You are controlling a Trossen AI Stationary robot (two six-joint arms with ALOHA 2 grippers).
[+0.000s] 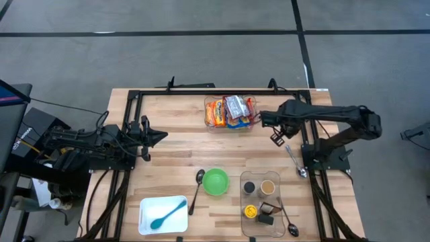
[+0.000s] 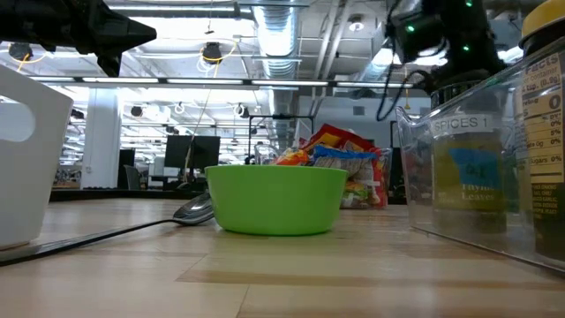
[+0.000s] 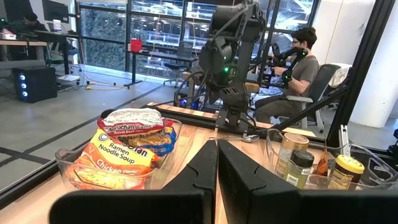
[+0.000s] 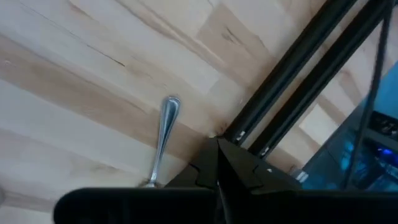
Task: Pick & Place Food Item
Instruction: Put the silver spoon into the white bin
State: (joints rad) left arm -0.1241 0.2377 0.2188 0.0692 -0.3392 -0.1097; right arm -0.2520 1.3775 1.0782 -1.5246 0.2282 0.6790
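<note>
1. The ramen packets (image 1: 230, 111) lie heaped in a clear bin (image 1: 209, 124) at the table's (image 1: 175, 154) twelve o'clock edge, seen from above.
2. The right gripper (image 1: 276, 138) hangs just off the bin's three o'clock side, fingers pressed together and holding nothing; its wrist view shows a spoon handle (image 4: 163, 134) on the wood below it.
3. The left gripper (image 1: 161, 136) sits at the table's nine o'clock side, well apart from the bin, fingers (image 3: 202, 177) together and empty.
4. A green bowl (image 1: 216, 181) stands near the six o'clock edge, with a spoon (image 1: 197, 188) just at its nine o'clock.
5. A white tray (image 1: 144, 222) holds a teal spoon (image 1: 168, 214); a spice bin (image 1: 245, 225) stands at five o'clock.
</note>
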